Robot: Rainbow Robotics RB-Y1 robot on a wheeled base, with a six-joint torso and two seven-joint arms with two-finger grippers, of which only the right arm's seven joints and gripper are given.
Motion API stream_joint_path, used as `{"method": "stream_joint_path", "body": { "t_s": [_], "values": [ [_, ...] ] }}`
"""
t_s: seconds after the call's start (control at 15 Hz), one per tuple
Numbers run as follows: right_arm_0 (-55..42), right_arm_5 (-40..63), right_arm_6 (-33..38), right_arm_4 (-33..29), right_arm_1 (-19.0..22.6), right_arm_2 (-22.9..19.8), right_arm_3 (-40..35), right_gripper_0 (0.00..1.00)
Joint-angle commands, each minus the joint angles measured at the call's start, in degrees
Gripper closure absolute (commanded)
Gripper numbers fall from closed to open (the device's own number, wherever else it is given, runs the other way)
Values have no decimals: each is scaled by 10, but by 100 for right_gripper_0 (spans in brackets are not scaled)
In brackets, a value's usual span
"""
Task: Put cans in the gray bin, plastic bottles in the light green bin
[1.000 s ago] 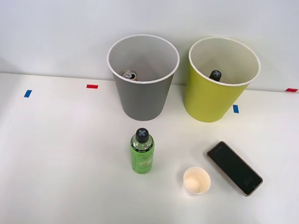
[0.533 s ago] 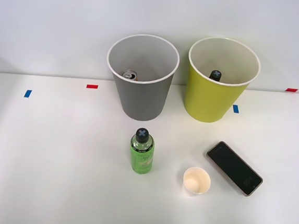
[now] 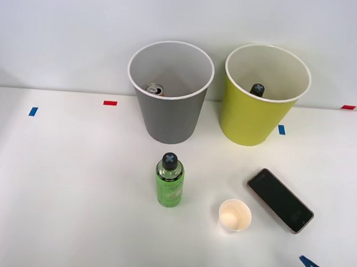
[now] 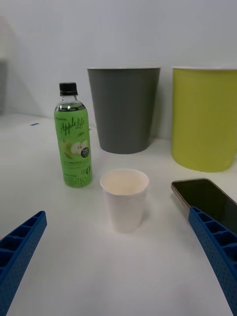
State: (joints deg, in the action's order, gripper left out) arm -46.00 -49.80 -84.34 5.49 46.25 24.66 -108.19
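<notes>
A can [image 3: 154,89] lies in the gray bin [image 3: 167,117] and a capped bottle [image 3: 257,89] in the light green bin [image 3: 250,118], while my right gripper [image 4: 118,276], fingers spread wide and empty, faces a paper cup, the upright green bottle [image 4: 73,143] standing well apart beyond it to the left.

White table [image 3: 67,192]. Far side: gray bin [image 3: 169,92] left, light green bin [image 3: 264,96] right, just apart. Centre: upright green bottle [image 3: 169,181]. To its right: paper cup [image 3: 234,216], then dark phone [image 3: 279,200] lying flat. Red and blue tape marks [image 3: 110,103] scattered.
</notes>
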Motion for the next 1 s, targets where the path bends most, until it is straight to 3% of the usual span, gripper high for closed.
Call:
{"method": "stream_joint_path", "body": {
  "t_s": [0.07, 0.2, 0.53, 0.8, 1.0],
  "values": [
    [114, 45, -9, 65, 90, 83, -48, 0],
    [155, 93, -18, 100, 106, 113, -87, 0],
    [222, 120, -114, 173, 103, 160, -81, 0],
    [282, 165, -117, 195, 81, 188, -81, 0],
    [325, 185, -126, 214, 87, 209, -81, 0]
  ]
}}
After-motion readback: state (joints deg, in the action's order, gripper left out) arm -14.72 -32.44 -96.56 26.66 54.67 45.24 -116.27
